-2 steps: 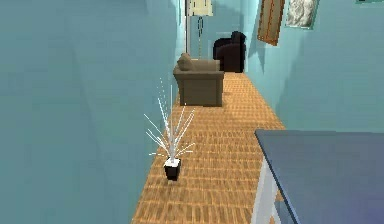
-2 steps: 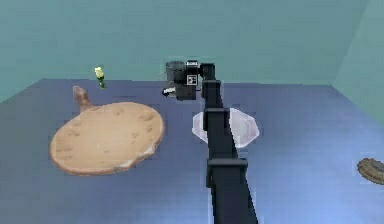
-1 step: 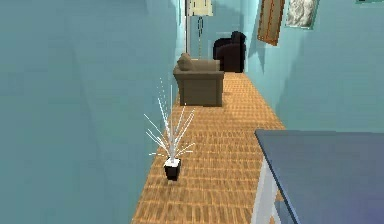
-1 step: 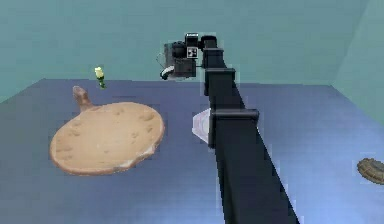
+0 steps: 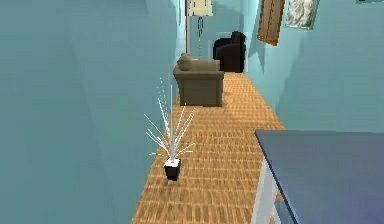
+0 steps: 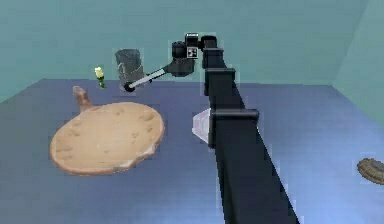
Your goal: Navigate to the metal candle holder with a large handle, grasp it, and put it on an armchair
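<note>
Standing near the far edge of the tabletop [image 6: 320, 125], left of its middle, the holder [image 6: 127, 65] appears as a grey, upright, cup-shaped body with a dull metallic look; its handle cannot be made out. The arm [image 6: 235, 130] rises as a dark square bar from the near edge toward the far edge. The gripper [image 6: 133, 86] sits at the arm's far end, with its thin fingers [image 6: 150, 78] pointing toward the holder's base. Whether the fingers touch the holder or lie just beside it cannot be told. The state of the jaws cannot be told, nor whether the gripper holds anything, since the holder stands on the tabletop at the fingers' end. A small yellow-green item [image 6: 99, 74] stands just beside the holder, toward the far left corner. A small brown piece [image 6: 82, 95] lies nearer, and a large flat tan disc [image 6: 108, 138] lies on the left half of the tabletop. A pale block [image 6: 201, 124] lies against the arm's left side, partly hidden. A dark curved object [image 6: 372, 168] lies at the right edge. In the forward view, a wooden floor [image 5: 235, 120] runs between teal walls to a tan armchair [image 5: 197, 80], with a dark armchair [image 5: 230, 50] behind it. A black pot [image 5: 172, 170] with white spiky leaves stands on the floor near the wall at that view's left.
</note>
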You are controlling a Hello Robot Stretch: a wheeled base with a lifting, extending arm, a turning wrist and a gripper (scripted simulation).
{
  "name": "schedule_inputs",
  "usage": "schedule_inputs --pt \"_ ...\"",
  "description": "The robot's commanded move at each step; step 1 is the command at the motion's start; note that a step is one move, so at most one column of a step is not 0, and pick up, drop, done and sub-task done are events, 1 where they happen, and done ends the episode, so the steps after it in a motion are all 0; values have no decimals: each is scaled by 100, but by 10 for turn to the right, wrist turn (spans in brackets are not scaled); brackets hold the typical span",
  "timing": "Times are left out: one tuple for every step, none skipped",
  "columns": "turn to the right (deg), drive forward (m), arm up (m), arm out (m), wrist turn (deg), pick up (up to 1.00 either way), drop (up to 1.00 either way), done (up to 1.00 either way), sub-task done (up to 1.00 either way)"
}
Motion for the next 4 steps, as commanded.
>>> schedule_inputs --pt "0 0 0 0 -450 0 0 0 0" --pt "0 0 0 0 -300 0 0 0 0" --pt "0 0 0 -46 0 0 0 0 0" --pt "-450 0 0 0 0 0 0 0 0"
